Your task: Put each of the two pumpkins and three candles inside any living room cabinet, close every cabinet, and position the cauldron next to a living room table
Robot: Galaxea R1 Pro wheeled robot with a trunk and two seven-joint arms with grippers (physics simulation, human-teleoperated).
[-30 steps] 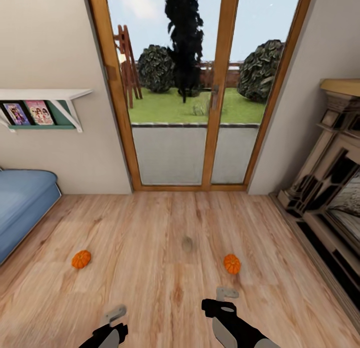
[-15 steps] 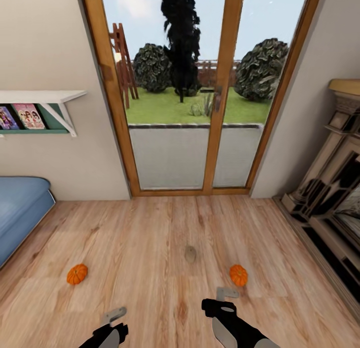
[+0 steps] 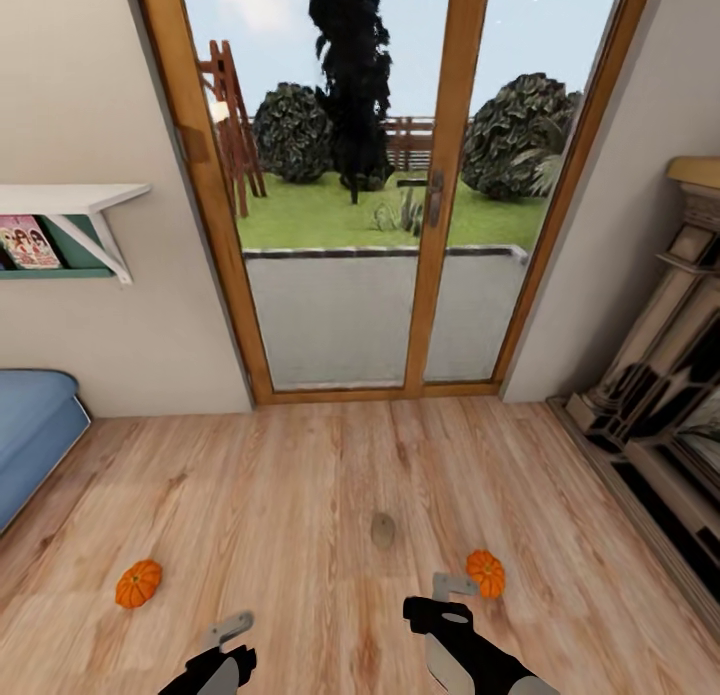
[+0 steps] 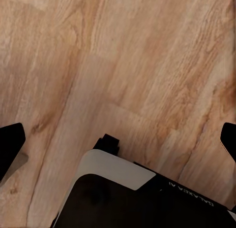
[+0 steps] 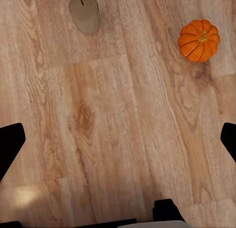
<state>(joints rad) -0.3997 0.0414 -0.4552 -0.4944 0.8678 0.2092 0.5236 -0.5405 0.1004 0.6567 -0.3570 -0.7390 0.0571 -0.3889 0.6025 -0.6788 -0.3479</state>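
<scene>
— Looking out over the room from the head camera: a big wood-framed glass door [image 3: 345,185] fills the far wall, garden beyond it. What's around it?

— Pale plank floor [image 3: 300,495] runs from the door right up to the robot. At the right edge stands an ornate carved fireplace [image 3: 665,395]; at the left edge, the corner of a blue sofa [image 3: 30,435], and above it a white wall shelf [image 3: 70,200] with picture books underneath.

— And the task's things?

— Two pumpkins, both on the bare floor, well apart. The left pumpkin [image 3: 138,583] sits out towards the sofa side, clear of the left arm. The right pumpkin [image 3: 485,572] lies just beside the right gripper [image 3: 452,585], a little ahead and to its outside, not touching. Right wrist camera has that one too [image 5: 198,40], ribbed, stem up.

— Anything between them?

— One small grey-tan candle [image 3: 382,530] lies on the planks, nearer the right pumpkin. The wrist camera shows it [image 5: 84,12] as a stubby rounded form, apart from the pumpkin.

— Grippers?

— Left gripper [image 3: 228,630] hangs low over the floor; its wrist camera sees both dark fingertips [image 4: 11,144] spread wide at the frame edges, nothing but planks between. Right gripper [image 5: 118,139] likewise: fingers [image 5: 10,142] parted wide, holding nothing, floor beneath.
</scene>
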